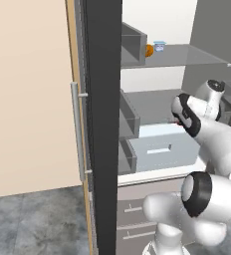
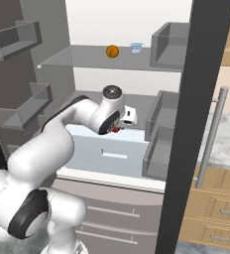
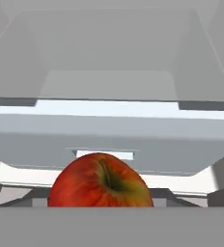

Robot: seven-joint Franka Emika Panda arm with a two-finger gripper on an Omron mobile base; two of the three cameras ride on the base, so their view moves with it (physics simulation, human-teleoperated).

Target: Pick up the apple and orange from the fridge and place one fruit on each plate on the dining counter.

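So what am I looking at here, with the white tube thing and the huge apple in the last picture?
The white tube is a robot arm reaching into an open fridge. Two pictures come from cameras on its base, behind it to the left and to the right, so they show the same scene from two sides. The third comes from a camera on the hand itself, which is why the red apple looks huge: it sits right in front of the gripper, apparently held, above the white drawer. On the glass shelf higher up sit an orange and a small pale-blue cup. Grey bins line the open door.
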